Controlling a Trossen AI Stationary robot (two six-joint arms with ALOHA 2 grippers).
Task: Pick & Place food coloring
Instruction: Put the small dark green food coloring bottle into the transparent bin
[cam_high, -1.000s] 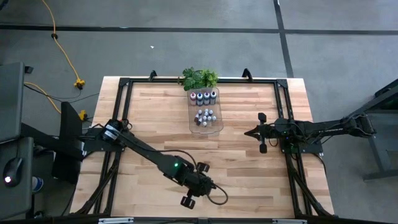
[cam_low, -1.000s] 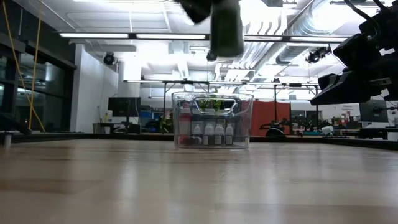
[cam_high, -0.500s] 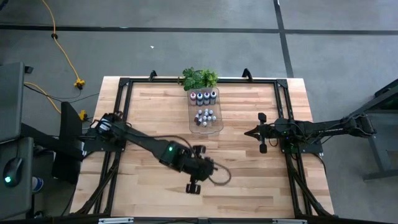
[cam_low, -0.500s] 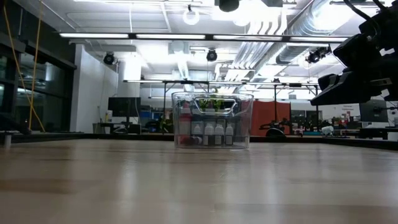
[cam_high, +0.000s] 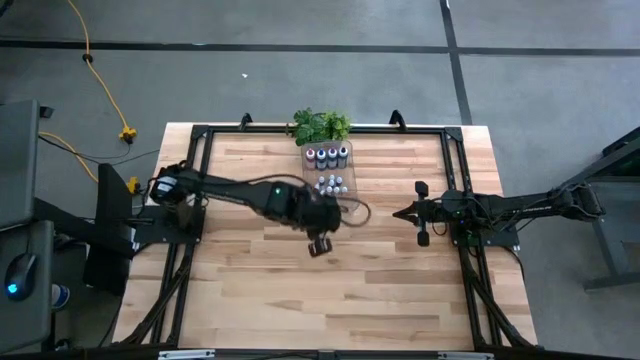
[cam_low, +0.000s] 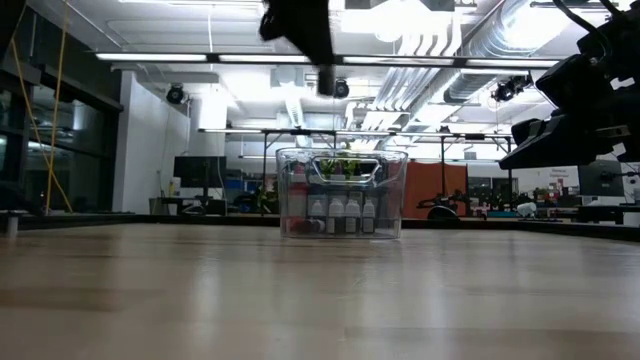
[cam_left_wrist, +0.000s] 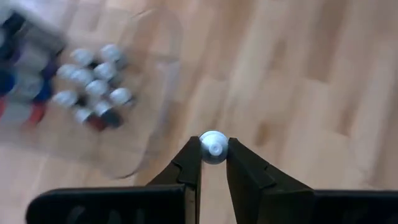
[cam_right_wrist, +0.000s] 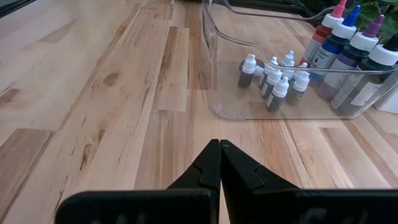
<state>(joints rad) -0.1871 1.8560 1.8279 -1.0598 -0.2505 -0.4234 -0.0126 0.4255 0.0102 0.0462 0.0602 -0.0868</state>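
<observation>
the left gripper hangs above the bare wood of the butcher-block table, near the middle of the top and just on the near side of the clear plastic tray; its 2 dark fingers are drawn in tight on a small white-capped bottle of food coloring, the round cap showing between the tips in the left wrist view. in the high view the left arm reaches across from the left edge, and its gripper sits off the tray's near end. in the low view it hangs well above the tabletop. to the right, the right gripper rests out over the wood, well apart from the tray, with its fingers pressed together on nothing. farther back, the tray holds the rest of the food coloring: a cluster of small whitish-capped bottles stands upright near the tray's middle, and a row of 4 taller bottles with pink, blue and purple tops stands at its far end. just beyond the tray, at the table's far edge, sits a green leafy plant. a yellow cable trails across the grey floor beyond the table's far left corner.
</observation>
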